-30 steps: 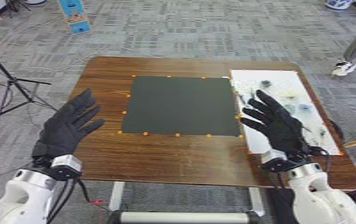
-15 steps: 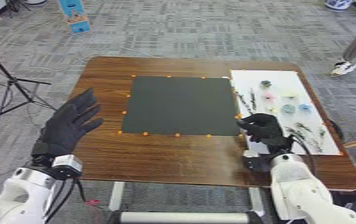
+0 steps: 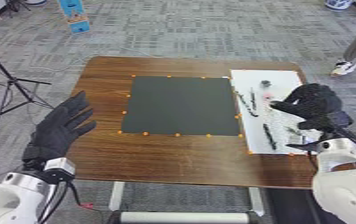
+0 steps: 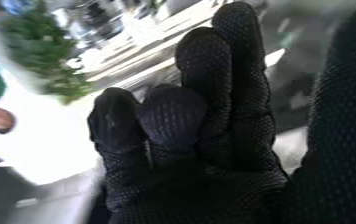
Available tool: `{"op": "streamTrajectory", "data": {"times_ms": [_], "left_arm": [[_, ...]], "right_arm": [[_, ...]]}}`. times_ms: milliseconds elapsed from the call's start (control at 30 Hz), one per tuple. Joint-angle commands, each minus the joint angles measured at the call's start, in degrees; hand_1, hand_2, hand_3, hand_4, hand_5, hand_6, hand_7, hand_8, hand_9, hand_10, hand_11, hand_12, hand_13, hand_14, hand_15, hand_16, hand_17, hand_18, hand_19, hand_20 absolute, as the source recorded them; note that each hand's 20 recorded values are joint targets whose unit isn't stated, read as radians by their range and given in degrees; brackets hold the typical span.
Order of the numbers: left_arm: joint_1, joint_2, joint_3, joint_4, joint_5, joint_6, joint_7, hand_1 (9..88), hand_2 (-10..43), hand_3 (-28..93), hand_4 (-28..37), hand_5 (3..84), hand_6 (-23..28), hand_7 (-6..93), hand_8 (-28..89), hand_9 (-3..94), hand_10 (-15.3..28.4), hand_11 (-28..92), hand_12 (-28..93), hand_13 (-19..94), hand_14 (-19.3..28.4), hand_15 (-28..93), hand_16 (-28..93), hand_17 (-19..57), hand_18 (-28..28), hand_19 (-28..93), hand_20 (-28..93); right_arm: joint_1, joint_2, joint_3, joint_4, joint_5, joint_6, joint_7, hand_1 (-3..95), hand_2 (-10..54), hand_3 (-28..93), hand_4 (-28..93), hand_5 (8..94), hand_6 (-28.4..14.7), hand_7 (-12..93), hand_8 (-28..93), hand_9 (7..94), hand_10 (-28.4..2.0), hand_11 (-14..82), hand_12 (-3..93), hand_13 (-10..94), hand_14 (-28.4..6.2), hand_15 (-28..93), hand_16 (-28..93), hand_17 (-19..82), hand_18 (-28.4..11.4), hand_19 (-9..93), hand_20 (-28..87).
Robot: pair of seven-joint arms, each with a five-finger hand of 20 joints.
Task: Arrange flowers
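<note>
Over the right-hand part of the white sheet (image 3: 288, 76), we have our right hand (image 3: 318, 103) with its fingers curled toward the sheet and its thumb set apart from them. From the right wrist view, we see the fingers of this right hand (image 4: 223, 187) curled and close together, with nothing visible in their grasp. We cannot tell whether it touches the sheet. Our left hand (image 3: 54, 131) is relaxed and empty, its fingers loosely extended, to the left of the black square (image 3: 181, 105).

The flower pieces lie on the white sheet, to the right of the square: a dark round flower (image 3: 265, 83) near the far edge, a pink flower (image 3: 267, 94) just nearer to us, slender dark sprigs (image 3: 246, 104) along the left side, and a dark stem (image 3: 269, 136) closer to our side. Small orange marks (image 3: 177, 135) edge the black square on the brown surface (image 3: 192, 161).
</note>
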Motion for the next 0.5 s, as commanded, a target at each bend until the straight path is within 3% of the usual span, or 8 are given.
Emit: {"op": "streamTrajectory", "data": {"times_ms": [33, 167, 300, 400, 500], "left_arm": [[0.82, -0.37, -0.65, -0.53, -0.36, -0.03, -0.05, 26.2, -9.5, 67, -28.3, 24.0, 1.9, 16.3, -9, 19.2, 9.3, 13, 18, 16, 12.1, 13, 6, -11.2, 20.5, 39, 8], [0.62, -0.38, -0.68, -0.49, -0.18, 0.23, 0.52, 26.1, -9.5, 67, -28.3, 23.9, 1.8, 16.4, -9, 19.3, 9.3, 13, 17, 16, 12.1, 13, 6, -11.2, 20.5, 39, 8], [0.8, -0.34, -1.07, -0.56, -0.34, 0.28, 0.44, 26.0, -9.5, 67, -28.3, 24.0, 1.8, 16.4, -9, 19.3, 9.4, 13, 17, 17, 12.1, 13, 6, -11.2, 20.6, 39, 8], [1.17, -0.5, -1.31, -0.72, -0.45, 0.54, 0.52, 26.0, -9.5, 67, -28.3, 24.0, 1.8, 16.4, -9, 19.4, 9.4, 13, 17, 17, 12.1, 13, 6, -11.2, 20.6, 39, 8], [1.36, -0.53, -1.46, -0.8, -0.49, 0.42, 0.52, 26.0, -9.5, 67, -28.3, 24.2, 1.9, 16.4, -9, 19.5, 9.5, 13, 17, 17, 12.2, 13, 6, -11.2, 20.6, 39, 8]], "right_arm": [[1.23, 0.05, -5.58, 1.68, -2.01, -7.2, 1.83, 52.4, -9.3, 9, -15, 74.7, 1.8, 40, -15, 79.3, -11.3, 52.1, 32.0, 75, -7.3, 79, 31, 49, -18.6, 93, 66], [2.41, 1.0, -7.59, 3.23, -4.49, -8.44, 3.44, 52.1, -9.4, 9, -14, 75.0, 2.0, 41, -16, 79.5, -10.9, 52.3, 32.2, 75, -7.4, 79, 31, 50, -18.8, 93, 68], [4.64, 1.88, -9.98, 4.92, -6.86, -8.45, 6.1, 48.6, -9.5, 30, -26, 74.5, 1.9, 40, -16, 79.2, -11.0, 51.8, 32.2, 75, -7.2, 79, 33, 50, -18.7, 93, 68], [4.58, 2.29, -9.98, 5.02, -6.99, -9.37, 7.33, 41.7, -9.5, 46, -28, 74.4, 1.9, 40, -16, 79.1, -11.1, 51.6, 32.3, 75, -7.3, 79, 33, 50, -18.7, 93, 68], [5.29, 2.8, -11.02, 5.85, -7.9, -10.62, 8.09, 39.6, -9.5, 50, -28, 74.2, 1.9, 40, -15, 78.9, -11.1, 51.6, 32.4, 75, -7.3, 79, 33, 49, -18.6, 93, 68]]}}
